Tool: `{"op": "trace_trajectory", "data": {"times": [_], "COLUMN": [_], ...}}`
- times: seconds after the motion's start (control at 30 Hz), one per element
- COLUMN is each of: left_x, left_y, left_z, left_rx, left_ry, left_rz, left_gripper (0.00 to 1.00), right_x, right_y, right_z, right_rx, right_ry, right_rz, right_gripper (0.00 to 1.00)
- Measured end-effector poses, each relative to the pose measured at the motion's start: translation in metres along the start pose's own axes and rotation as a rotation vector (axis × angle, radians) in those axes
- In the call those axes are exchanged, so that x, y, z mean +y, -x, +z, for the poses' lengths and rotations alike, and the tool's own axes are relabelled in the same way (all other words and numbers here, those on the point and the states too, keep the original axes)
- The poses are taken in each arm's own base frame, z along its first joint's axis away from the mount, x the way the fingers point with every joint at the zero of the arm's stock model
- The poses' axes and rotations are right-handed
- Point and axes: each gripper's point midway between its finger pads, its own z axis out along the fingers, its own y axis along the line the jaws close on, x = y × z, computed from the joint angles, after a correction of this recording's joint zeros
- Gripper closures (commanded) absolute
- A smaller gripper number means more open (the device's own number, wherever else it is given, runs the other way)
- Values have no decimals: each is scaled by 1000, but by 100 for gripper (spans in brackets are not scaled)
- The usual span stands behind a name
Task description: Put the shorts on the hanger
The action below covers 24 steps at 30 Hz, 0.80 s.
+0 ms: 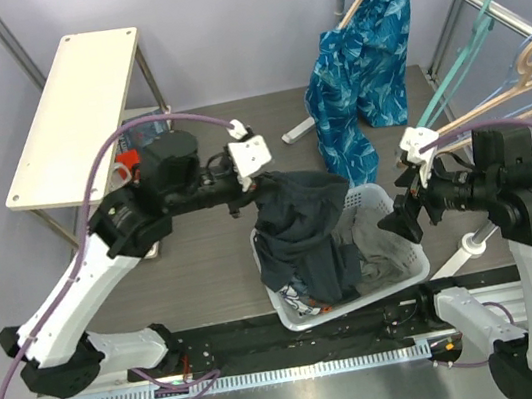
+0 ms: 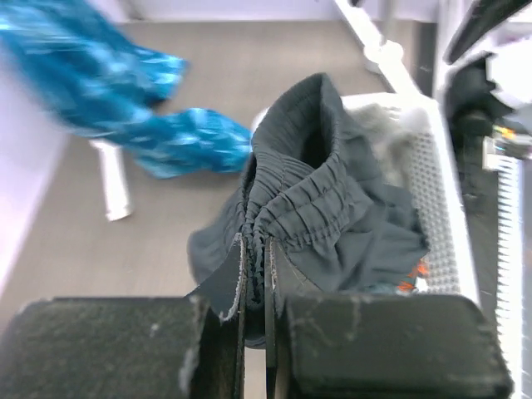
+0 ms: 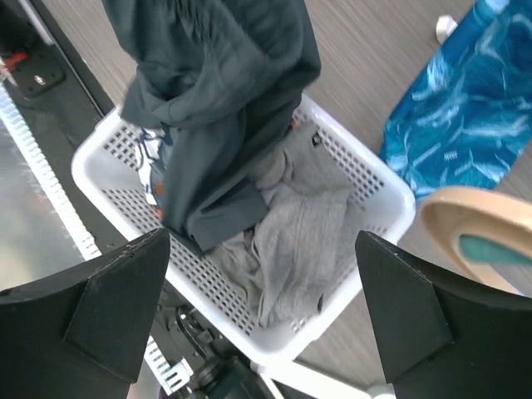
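The left hand pinches the shorts by the waistband, legs hanging down, while the hanger lies rightward, nearer the wide-open empty right hand.

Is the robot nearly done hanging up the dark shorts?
Just started. Done: the dark navy fabric shorts hang partly out of the white plastic basket. In hand: the left gripper pinches their waistband. Left: the open right gripper holds nothing, and the shorts must go onto the light beige wooden hanger.
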Motion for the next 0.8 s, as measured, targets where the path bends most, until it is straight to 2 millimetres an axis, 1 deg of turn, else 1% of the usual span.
{"op": "trace_trajectory", "data": {"times": [0.07,0.17,0.3,0.4,0.43,0.57,0.63,0.7,0.73,0.77,0.8], "left_x": [12,28,40,49,56,69,74,74,73,70,68], "left_y": [6,8,9,10,10,12,17,22,25,28,29], "left_z": [-14,-31,-42,-48,-52,-63,-69,-73,-73,-73,-73], "left_rx": [-17,-14,-3,7,13,3,-21,-40,-53,-66,-72], "left_ry": [59,156,225,280,321,375,395,397,388,376,367], "left_rz": [20,50,69,82,83,49,21,5,1,-3,-9], "left_gripper": [100,100,100,100,100,100,100,100,100,100,100], "right_x": [-1,3,5,3,0,-11,-19,-20,-20,-15,-10], "right_y": [10,24,41,64,75,104,122,131,132,134,134], "right_z": [1,3,7,9,9,14,21,29,36,48,54], "right_rx": [-19,-66,-145,-241,-275,-338,-359,-366,-361,-345,-338], "right_ry": [21,63,92,106,110,135,156,182,196,225,243], "right_rz": [2,29,77,104,106,105,89,79,82,82,79], "right_gripper": [1,1,0,1,1,1,1,1,1,1,1]}}
